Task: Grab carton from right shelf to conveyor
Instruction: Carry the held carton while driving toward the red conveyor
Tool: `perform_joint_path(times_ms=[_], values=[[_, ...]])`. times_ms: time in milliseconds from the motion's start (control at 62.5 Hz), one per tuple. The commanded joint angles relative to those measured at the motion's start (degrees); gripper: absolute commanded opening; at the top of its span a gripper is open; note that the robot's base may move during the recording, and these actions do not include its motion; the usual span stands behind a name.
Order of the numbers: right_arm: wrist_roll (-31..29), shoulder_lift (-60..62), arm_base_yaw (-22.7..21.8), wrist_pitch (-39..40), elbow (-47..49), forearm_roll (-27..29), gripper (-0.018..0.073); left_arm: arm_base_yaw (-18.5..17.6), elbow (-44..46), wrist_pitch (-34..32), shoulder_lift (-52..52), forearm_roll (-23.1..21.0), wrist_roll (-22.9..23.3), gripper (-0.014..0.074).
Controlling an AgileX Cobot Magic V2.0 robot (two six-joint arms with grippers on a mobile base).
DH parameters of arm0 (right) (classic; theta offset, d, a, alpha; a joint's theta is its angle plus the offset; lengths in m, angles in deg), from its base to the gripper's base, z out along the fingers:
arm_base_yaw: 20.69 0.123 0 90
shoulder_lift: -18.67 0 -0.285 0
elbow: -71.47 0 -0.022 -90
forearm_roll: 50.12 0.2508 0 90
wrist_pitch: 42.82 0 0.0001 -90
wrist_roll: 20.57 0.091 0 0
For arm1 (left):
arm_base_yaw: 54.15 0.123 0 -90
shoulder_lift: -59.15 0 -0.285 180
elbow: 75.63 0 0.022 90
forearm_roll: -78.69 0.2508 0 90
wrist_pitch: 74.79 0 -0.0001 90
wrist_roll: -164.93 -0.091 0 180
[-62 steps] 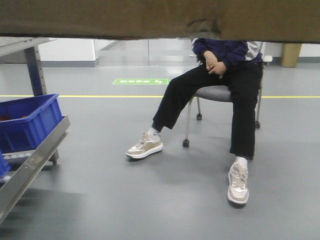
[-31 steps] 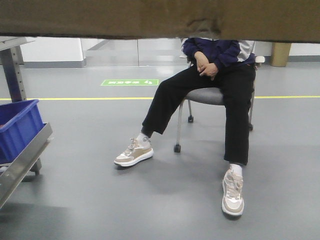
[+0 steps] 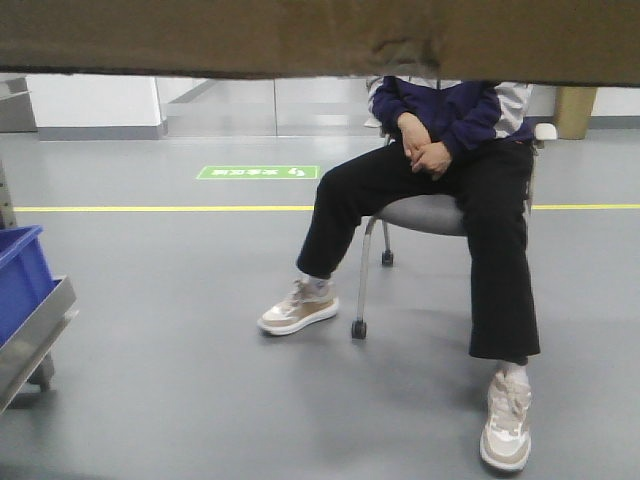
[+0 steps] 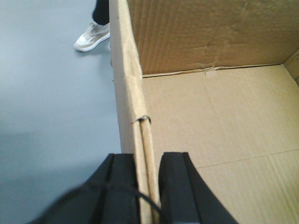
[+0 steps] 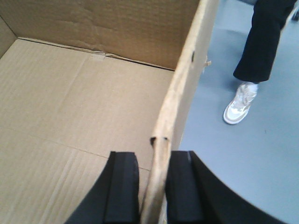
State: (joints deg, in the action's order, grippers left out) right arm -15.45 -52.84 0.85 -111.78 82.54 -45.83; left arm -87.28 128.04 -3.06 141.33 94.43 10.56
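The carton (image 3: 200, 35) is a plain brown cardboard box. Its lower edge, with a small tear, spans the top of the front view, lifted off the floor. My left gripper (image 4: 148, 158) is shut on the carton's left wall (image 4: 126, 98), one finger outside and one inside. My right gripper (image 5: 153, 156) is shut on the carton's right wall (image 5: 180, 93) the same way. Both wrist views look into the open, bare box interior (image 4: 210, 116). A steel rail of a shelf (image 3: 30, 340) shows at the lower left edge. The conveyor is out of view.
A blue plastic bin (image 3: 20, 280) sits on the rail at far left. A person (image 3: 440, 180) sits on a wheeled chair (image 3: 420, 215) ahead to the right, feet on the grey floor. A yellow floor line (image 3: 160, 208) crosses behind.
The shelf rail and blue bin have slid left, almost out of the front view. The seated person looks larger and closer. The carton's edge stays in the same place.
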Motion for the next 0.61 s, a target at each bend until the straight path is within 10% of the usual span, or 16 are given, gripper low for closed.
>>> perform_joint_path(times_ms=[0, 592], values=[[-1.5, 0.8, -0.2, 1.8, 0.1, -0.8, -0.0067, -0.2, 0.4, -1.8, -0.5, 1.2, 0.0, -0.0018], [-1.5, 0.8, -0.2, 2.0, 0.1, -0.8, -0.0067, -0.2, 0.4, -1.8, -0.5, 1.5, 0.0, -0.0018]])
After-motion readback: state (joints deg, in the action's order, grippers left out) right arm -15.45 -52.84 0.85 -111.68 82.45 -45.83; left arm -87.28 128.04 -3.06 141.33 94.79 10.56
